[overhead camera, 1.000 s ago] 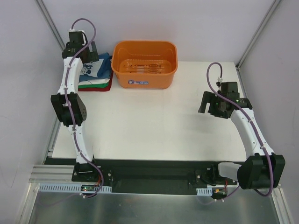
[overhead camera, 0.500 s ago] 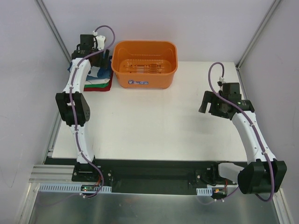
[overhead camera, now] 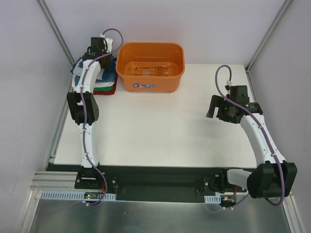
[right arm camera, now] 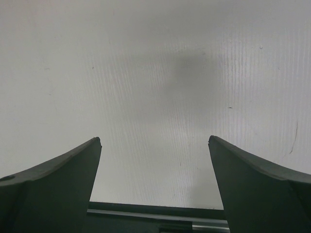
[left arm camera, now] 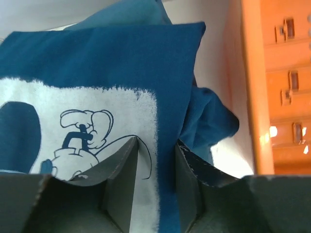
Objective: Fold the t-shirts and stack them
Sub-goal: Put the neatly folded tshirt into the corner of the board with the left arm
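The dark navy-blue t-shirt (left arm camera: pixel 107 58) with a white graphic print lies on top of the folded t-shirts stack (overhead camera: pixel 108 87) at the table's back left; red and green edges show under it. My left gripper (left arm camera: pixel 155 141) points down onto this shirt, its jaws narrowed to a small gap over the print's right edge. Cloth fills the gap, but I cannot make out whether it is pinched. A rumpled fold of blue cloth (left arm camera: pixel 214 116) bulges to the right of the fingers. My right gripper (right arm camera: pixel 154 138) hangs open over bare table at the right (overhead camera: pixel 214 109).
The orange plastic basket (overhead camera: pixel 150 44) stands just right of the stack, its wall (left arm camera: pixel 282 87) close beside my left fingers. Grey side walls bound the white table (overhead camera: pixel 160 126). Bare table shows beneath my right gripper.
My left arm has swung lower and to the right over the stack, and its jaws have drawn much closer together. The right arm has hardly moved.
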`<control>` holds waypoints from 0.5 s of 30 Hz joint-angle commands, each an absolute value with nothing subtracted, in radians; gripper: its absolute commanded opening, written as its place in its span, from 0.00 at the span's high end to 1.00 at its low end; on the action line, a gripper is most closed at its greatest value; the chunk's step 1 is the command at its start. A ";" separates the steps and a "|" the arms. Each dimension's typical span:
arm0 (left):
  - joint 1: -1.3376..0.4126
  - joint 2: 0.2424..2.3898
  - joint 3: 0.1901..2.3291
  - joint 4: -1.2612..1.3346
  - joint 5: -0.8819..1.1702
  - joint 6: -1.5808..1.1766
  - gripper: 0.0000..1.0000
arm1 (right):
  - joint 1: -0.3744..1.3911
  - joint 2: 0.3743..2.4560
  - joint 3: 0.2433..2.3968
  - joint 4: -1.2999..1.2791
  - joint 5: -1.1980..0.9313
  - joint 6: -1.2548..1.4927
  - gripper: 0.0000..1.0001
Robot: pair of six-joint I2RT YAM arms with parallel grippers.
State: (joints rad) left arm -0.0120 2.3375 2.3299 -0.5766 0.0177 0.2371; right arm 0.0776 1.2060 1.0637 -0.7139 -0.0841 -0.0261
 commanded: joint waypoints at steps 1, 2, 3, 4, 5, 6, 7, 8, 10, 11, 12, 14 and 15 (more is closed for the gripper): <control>-0.034 2.361 2.394 -0.519 -0.081 0.184 0.69 | 0.084 1.226 1.083 -0.724 -0.066 -0.012 0.03; -0.032 2.367 2.398 -0.514 -0.080 0.184 0.68 | 0.084 1.229 1.086 -0.727 -0.064 -0.012 0.03; -0.034 2.373 2.404 -0.509 -0.077 0.186 0.68 | 0.084 1.232 1.088 -0.726 -0.064 -0.012 0.03; -0.032 2.376 2.405 -0.509 -0.060 0.186 0.69 | 0.083 1.236 1.089 -0.726 -0.063 -0.012 0.03; -0.034 2.379 2.404 -0.505 -0.055 0.186 0.73 | 0.086 1.239 1.094 -0.726 -0.061 -0.014 0.03; -0.034 2.382 2.405 -0.500 -0.048 0.180 0.89 | 0.084 1.241 1.095 -0.724 -0.060 -0.014 0.03; -0.034 2.385 2.410 -0.496 -0.038 0.175 1.00 | 0.084 1.247 1.098 -0.724 -0.060 -0.014 0.03; -0.034 2.385 2.414 -0.489 -0.032 0.148 1.00 | 0.084 1.252 1.101 -0.724 -0.061 -0.015 0.03; -0.034 2.388 2.437 -0.460 -0.031 0.120 1.00 | 0.084 1.262 1.106 -0.724 -0.061 -0.015 0.03; -0.032 2.387 2.444 -0.445 -0.035 0.076 1.00 | 0.084 1.267 1.111 -0.723 -0.061 -0.015 0.03; -0.032 2.378 2.448 -0.427 -0.035 0.054 1.00 | 0.084 1.269 1.112 -0.723 -0.061 -0.014 0.03; -0.031 2.372 2.448 -0.370 -0.049 0.003 1.00 | 0.086 1.273 1.114 -0.723 -0.063 -0.012 0.03; -0.031 2.364 2.448 -0.351 -0.043 0.002 1.00 | 0.089 1.275 1.112 -0.721 -0.061 -0.012 0.03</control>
